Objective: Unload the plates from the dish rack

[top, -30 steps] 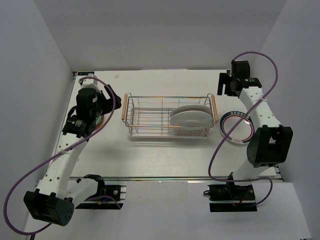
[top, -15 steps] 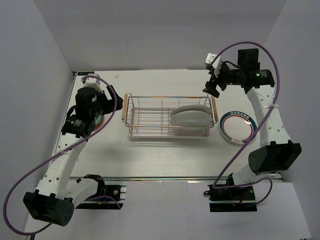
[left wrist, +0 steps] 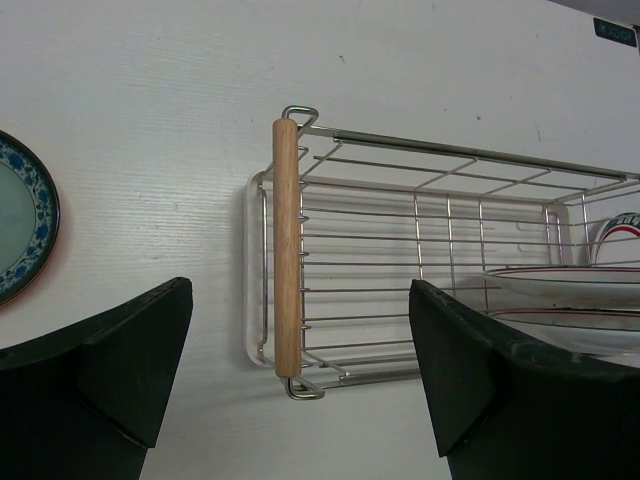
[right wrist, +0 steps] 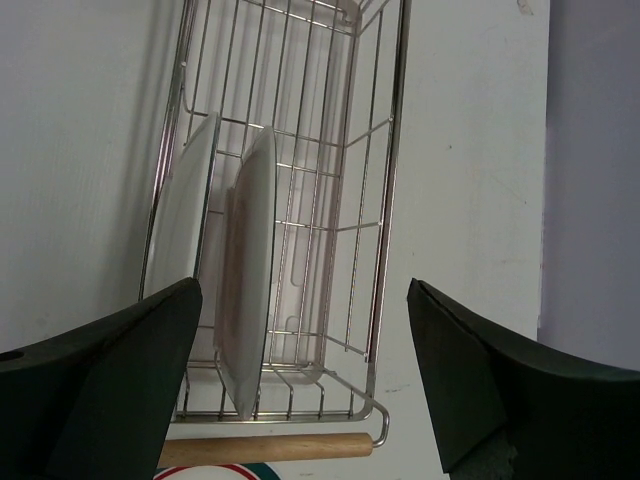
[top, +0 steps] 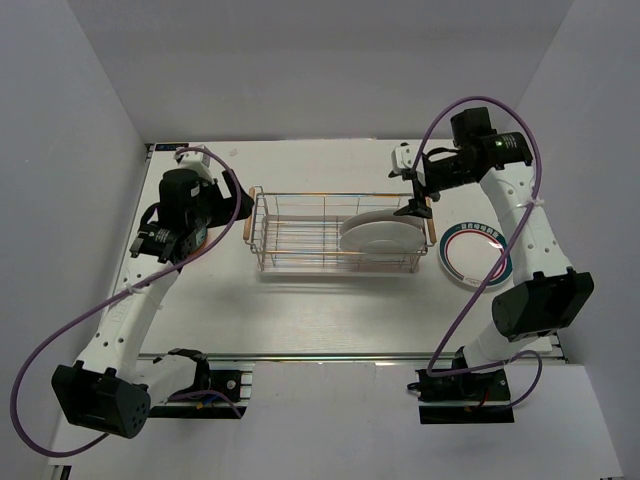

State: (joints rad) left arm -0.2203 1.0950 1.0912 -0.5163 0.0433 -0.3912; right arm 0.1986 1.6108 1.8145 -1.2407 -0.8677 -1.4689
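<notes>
The dish rack (top: 310, 232) is a chrome wire basket with wooden handles, in the middle of the table. Two white plates (top: 380, 235) stand on edge at its right end; the rest of the rack is bare. My right gripper (top: 414, 192) hangs open above the rack's right handle (right wrist: 265, 448), looking along the two plates (right wrist: 248, 270). My left gripper (top: 232, 205) is open beside the left handle (left wrist: 286, 250) and holds nothing. The left wrist view shows the plates' (left wrist: 560, 300) rims at far right.
A white plate with a teal and red rim (top: 480, 262) lies flat on the table right of the rack. A blue-patterned plate (left wrist: 20, 215) lies left of the rack, under the left arm. White walls enclose the table on three sides.
The right arm has swung from the back right corner to the rack's right end, gripper still open. The left gripper has shifted slightly toward the rack.
</notes>
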